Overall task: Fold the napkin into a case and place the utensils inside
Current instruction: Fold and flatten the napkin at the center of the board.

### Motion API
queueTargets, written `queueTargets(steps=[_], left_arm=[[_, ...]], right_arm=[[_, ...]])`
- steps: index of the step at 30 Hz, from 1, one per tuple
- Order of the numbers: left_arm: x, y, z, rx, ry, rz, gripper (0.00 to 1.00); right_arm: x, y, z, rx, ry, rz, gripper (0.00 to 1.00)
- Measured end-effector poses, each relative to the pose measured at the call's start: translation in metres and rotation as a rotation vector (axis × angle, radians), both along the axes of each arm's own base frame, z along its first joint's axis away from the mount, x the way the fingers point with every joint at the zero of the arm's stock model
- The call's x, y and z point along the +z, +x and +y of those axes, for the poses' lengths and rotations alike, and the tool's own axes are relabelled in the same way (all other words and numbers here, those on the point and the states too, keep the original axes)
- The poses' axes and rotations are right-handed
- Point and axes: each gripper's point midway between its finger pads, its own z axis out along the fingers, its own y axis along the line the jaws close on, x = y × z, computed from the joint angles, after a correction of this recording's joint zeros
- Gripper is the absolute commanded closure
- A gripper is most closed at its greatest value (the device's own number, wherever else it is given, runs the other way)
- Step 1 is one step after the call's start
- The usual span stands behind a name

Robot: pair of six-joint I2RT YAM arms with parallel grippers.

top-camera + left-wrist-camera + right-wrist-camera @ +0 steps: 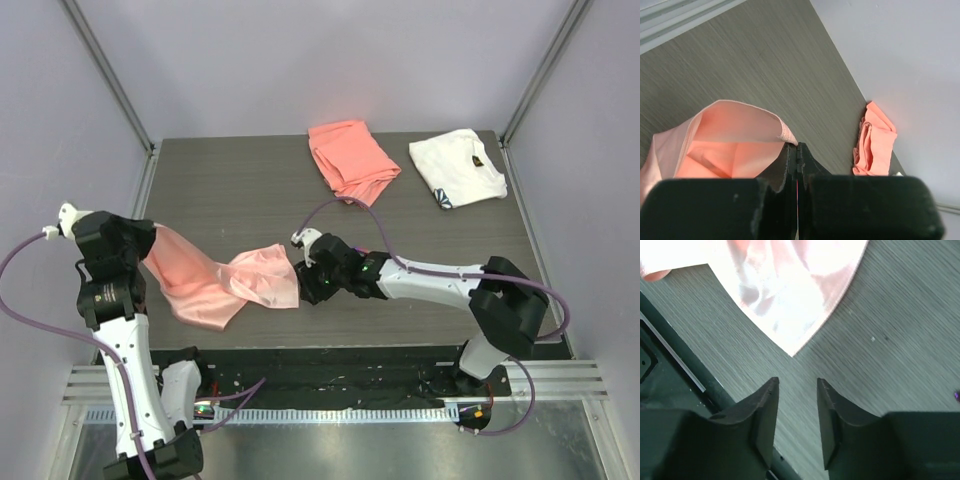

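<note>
Left wrist view: the left gripper (796,149) is pinching the hemmed edge of the napkin (730,142) between closed fingers. Right wrist view: the right gripper (797,390) is standing narrowly open, gripping nothing, with the napkin's corner lying just beyond its fingertips.

One napkin (255,280) – one coral cloth (350,160) – one white cloth (457,167).

No word, brand, number or sign can be read anywhere; the nearest thing to one is a small dark mark on the white cloth (457,167), well beyond the right gripper (797,385), too small to decipher.
</note>
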Motion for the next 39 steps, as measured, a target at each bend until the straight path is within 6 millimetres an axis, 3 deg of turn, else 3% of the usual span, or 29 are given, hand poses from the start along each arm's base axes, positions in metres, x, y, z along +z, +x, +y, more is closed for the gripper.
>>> queueTargets(steps=[7, 11, 18, 23, 28, 37, 39], left_arm=[[-0.001, 0.003, -0.002, -0.016, 0.0, -0.019, 1.0], [-0.002, 0.004, -0.005, -0.03, -0.007, -0.016, 1.0], [-0.005, 0.007, -0.007, -0.046, -0.017, -0.024, 1.0], [-0.007, 0.007, -0.008, -0.05, -0.02, -0.021, 1.0], [-0.006, 0.006, -0.008, -0.05, -0.019, -0.024, 1.0], [-0.005, 0.005, -0.009, -0.05, -0.015, -0.03, 1.0], [-0.005, 0.005, -0.008, -0.05, -0.013, -0.029, 1.0]], right_arm=[[-0.034, -0.004, 0.031, 0.082, 0.005, 0.066, 0.36], [-0.051, -0.013, 0.038, 0.097, -0.053, 0.075, 0.34], [-0.051, 0.003, 0.047, -0.048, -0.184, -0.049, 0.36], [-0.06, 0.003, 0.044, -0.114, -0.239, -0.075, 0.4], [-0.066, 0.0, 0.043, -0.128, -0.261, -0.082, 0.5], [-0.067, 0.006, 0.052, -0.138, -0.214, -0.089, 0.94], [-0.067, 0.007, 0.053, -0.134, -0.21, -0.096, 0.99]])
